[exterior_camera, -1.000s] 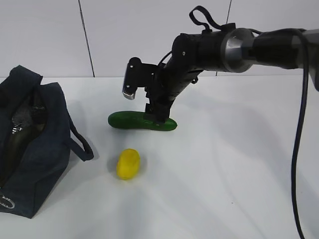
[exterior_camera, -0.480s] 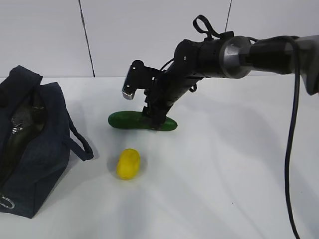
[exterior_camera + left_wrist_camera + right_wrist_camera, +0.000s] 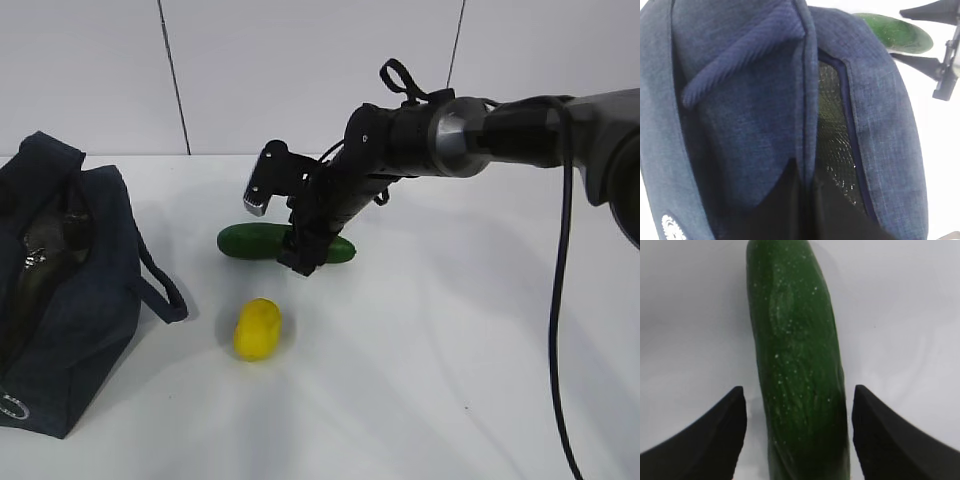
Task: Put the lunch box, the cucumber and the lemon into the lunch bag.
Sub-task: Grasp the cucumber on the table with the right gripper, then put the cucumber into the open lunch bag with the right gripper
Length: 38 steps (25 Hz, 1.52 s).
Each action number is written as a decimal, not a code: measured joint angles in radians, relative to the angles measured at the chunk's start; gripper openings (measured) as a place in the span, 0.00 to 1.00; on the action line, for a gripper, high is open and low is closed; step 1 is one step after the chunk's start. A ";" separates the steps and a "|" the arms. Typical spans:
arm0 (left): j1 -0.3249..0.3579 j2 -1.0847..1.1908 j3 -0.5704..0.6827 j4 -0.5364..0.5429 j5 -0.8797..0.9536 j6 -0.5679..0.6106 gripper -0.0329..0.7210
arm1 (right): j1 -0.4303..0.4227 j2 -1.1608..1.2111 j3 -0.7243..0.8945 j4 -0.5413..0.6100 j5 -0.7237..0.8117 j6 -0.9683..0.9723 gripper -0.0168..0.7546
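Observation:
The dark green cucumber [image 3: 255,242] lies on the white table, and the yellow lemon [image 3: 257,328] lies in front of it. My right gripper [image 3: 303,257] is open and low over the cucumber's right part. In the right wrist view its fingers [image 3: 715,435] stand on either side of the cucumber [image 3: 795,365] with gaps. The navy lunch bag [image 3: 90,300] stands open at the left. My left gripper [image 3: 807,175] is shut on the bag's rim [image 3: 805,100]. Something pale green [image 3: 832,120] shows behind mesh inside. The lunch box cannot be made out.
The bag's looped handle [image 3: 165,290] lies on the table toward the lemon. A white wall runs behind the table [image 3: 450,330]. The right arm [image 3: 470,135] reaches in from the upper right.
My right gripper has dropped lower and shifted slightly left along the cucumber, so it now straddles it. The cucumber, lemon and bag have not moved.

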 joint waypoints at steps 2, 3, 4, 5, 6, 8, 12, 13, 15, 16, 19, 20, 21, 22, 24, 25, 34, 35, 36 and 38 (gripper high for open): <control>0.000 0.000 0.000 0.000 0.000 0.000 0.04 | 0.000 0.000 0.000 0.001 -0.011 0.000 0.68; 0.000 0.000 0.000 0.000 0.000 0.000 0.04 | 0.000 0.000 0.000 0.001 -0.017 0.000 0.67; 0.000 0.000 0.000 0.000 0.000 0.000 0.04 | 0.000 0.000 0.000 0.002 -0.018 0.000 0.67; 0.000 0.000 0.000 0.000 0.000 0.000 0.04 | 0.000 0.000 0.000 0.002 -0.018 0.000 0.66; 0.000 0.000 0.000 0.000 0.000 0.000 0.04 | 0.000 0.000 0.000 0.002 -0.018 0.000 0.65; 0.000 0.000 0.000 0.000 0.000 0.000 0.04 | 0.000 0.000 -0.001 0.007 -0.019 0.000 0.59; 0.000 0.000 0.000 0.000 0.000 0.000 0.04 | 0.000 0.000 -0.001 0.013 -0.021 0.000 0.50; 0.000 0.000 0.000 0.000 0.000 0.000 0.04 | 0.000 0.000 -0.001 0.018 -0.021 0.000 0.49; 0.000 0.000 0.000 0.000 0.000 0.000 0.04 | 0.000 0.000 -0.001 0.025 -0.021 0.000 0.47; 0.000 0.000 0.000 0.000 0.000 0.000 0.04 | 0.000 0.000 -0.001 0.027 -0.021 0.000 0.46; 0.000 0.000 0.000 0.000 0.000 0.000 0.04 | 0.000 0.000 -0.001 0.029 -0.021 0.000 0.43; 0.000 0.000 0.000 0.000 0.000 0.000 0.04 | 0.000 0.000 -0.001 0.029 -0.021 0.000 0.43; 0.000 0.000 0.000 0.000 0.000 0.000 0.04 | 0.000 0.000 -0.001 0.031 -0.021 0.000 0.43; 0.000 0.000 0.000 0.000 0.000 0.000 0.04 | 0.000 0.000 -0.001 0.031 -0.021 0.000 0.43; 0.000 0.000 0.000 0.000 0.000 0.000 0.04 | 0.000 -0.007 -0.001 0.031 -0.013 0.000 0.43; 0.000 0.000 0.000 0.000 0.000 0.000 0.04 | 0.000 -0.020 -0.001 0.031 -0.006 0.000 0.43; 0.000 0.000 0.000 0.000 0.000 0.000 0.04 | 0.000 -0.194 -0.002 0.049 0.212 0.302 0.43; 0.000 0.000 0.000 0.000 0.000 0.000 0.04 | 0.000 -0.205 -0.002 0.062 0.237 0.338 0.43; 0.000 0.000 0.000 0.000 0.000 0.000 0.04 | 0.000 -0.220 -0.002 0.083 0.263 0.364 0.43; 0.000 0.000 0.000 0.000 0.000 0.000 0.04 | 0.000 -0.247 -0.002 0.132 0.331 0.421 0.42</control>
